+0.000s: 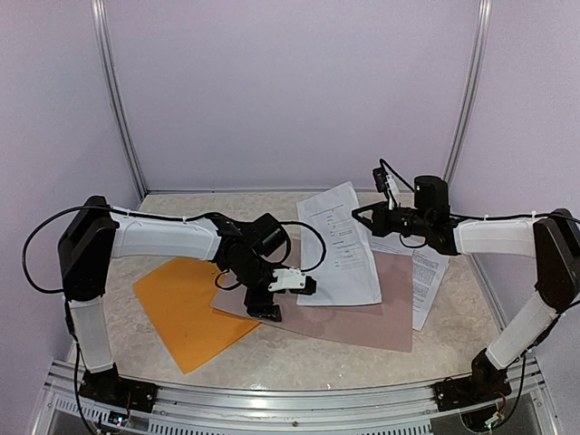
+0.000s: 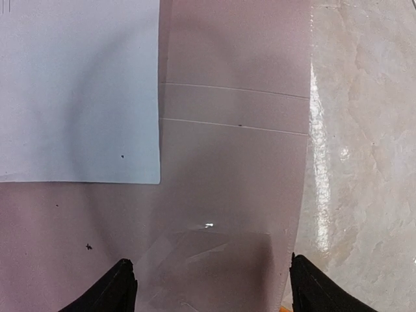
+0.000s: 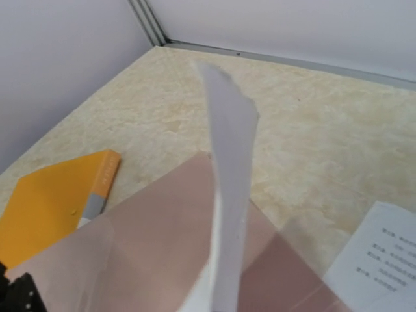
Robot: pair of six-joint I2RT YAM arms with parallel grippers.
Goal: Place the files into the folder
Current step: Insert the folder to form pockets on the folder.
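The orange folder (image 1: 186, 308) lies flat at the left; the right wrist view shows it (image 3: 45, 208) with its grey spine strip. A white printed sheet (image 1: 340, 245) lies partly on a pinkish-brown flat board (image 1: 362, 313). Its far edge is lifted by my right gripper (image 1: 367, 210), which is shut on it. In the right wrist view the sheet (image 3: 231, 214) stands edge-on and the fingers are hidden. My left gripper (image 1: 267, 306) is open and empty, low over the board's left end (image 2: 221, 195). Its fingertips (image 2: 123, 286) straddle the near long edge. The sheet's corner (image 2: 78, 91) lies ahead of it.
More printed sheets (image 1: 428, 272) lie at the right, partly under the board, and show in the right wrist view (image 3: 383, 253). The enclosure's back and side walls (image 1: 290, 91) ring the marble-patterned table (image 1: 299, 358).
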